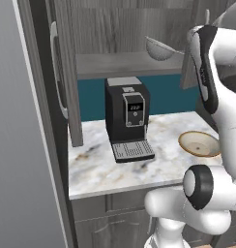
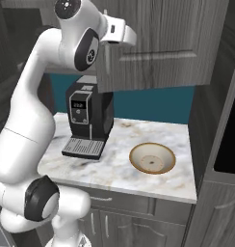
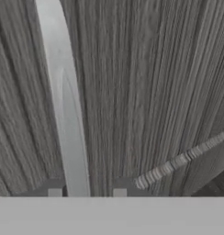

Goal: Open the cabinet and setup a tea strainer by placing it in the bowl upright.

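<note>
Gripper [image 3: 86, 193] jaws stand narrowly apart around the cabinet's [image 3: 146, 92] silver handle [image 3: 63, 114]; you see the bowl [image 2: 152, 158] below on the desk [image 2: 114, 169].

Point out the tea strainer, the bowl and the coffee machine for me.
tea strainer [image 1: 158, 50], left base view, on the mesh dome, on the cabinet shelf.
bowl [image 2: 152, 158], right base view, on its pale inside.
coffee machine [image 1: 125, 116], left base view, on its black front.
</note>
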